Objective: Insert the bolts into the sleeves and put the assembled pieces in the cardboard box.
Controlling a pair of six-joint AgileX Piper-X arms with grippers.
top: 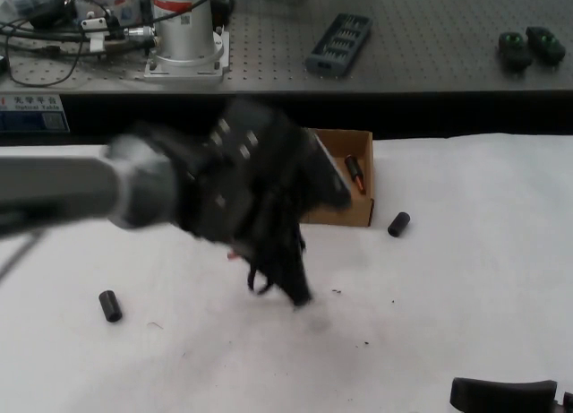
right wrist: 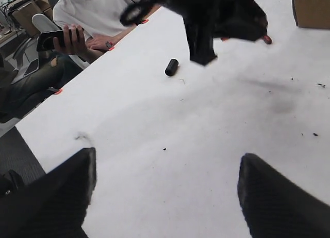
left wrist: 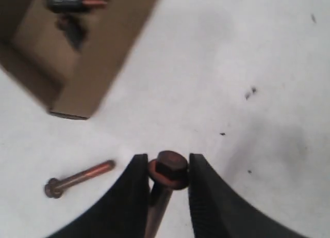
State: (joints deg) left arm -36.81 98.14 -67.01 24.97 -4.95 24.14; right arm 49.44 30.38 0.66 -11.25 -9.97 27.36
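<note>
My left gripper (left wrist: 166, 177) is shut on a copper-coloured bolt (left wrist: 166, 172), its hex head clamped between the black fingers, above the white cloth. In the high view that arm's gripper (top: 295, 288) hangs in front of the cardboard box (top: 358, 211). Two assembled pieces (top: 355, 173), black sleeves with bolts in them, lie inside the box (left wrist: 98, 57). A second bolt (left wrist: 77, 178) lies loose on the cloth beside the box. Two black sleeves lie on the cloth, one at the left (top: 109, 305) and one right of the box (top: 398, 223). My right gripper (right wrist: 165, 186) is open near the front right edge, nothing between its fingers.
A white cloth (top: 466, 296) covers the bench. Behind it runs a perforated metal table (top: 430, 37) with a metal column base, cables, a dark rack and two black knobs. A seated person (right wrist: 87, 21) holding a phone is beside the bench's left end.
</note>
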